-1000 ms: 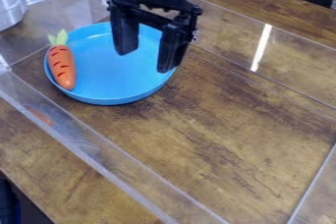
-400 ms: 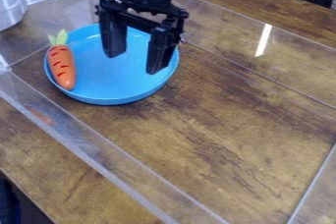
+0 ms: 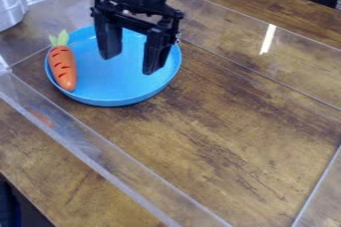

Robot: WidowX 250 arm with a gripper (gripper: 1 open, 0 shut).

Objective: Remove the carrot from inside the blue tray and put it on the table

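Gripper (image 3: 134, 56) — black, jaws spread wide, empty, pointing down over blue tray (image 3: 123, 96); carrot (image 3: 62, 64) lies at tray's left edge — wood table (image 3: 226, 131).

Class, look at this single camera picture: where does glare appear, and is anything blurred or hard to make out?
Camera view: a bright white streak of glare on the glossy table at right; paler reflections across its near left corner; the carrot and blue tray look evenly lit and fairly sharp; the open claw is dark, its detail hard to read.
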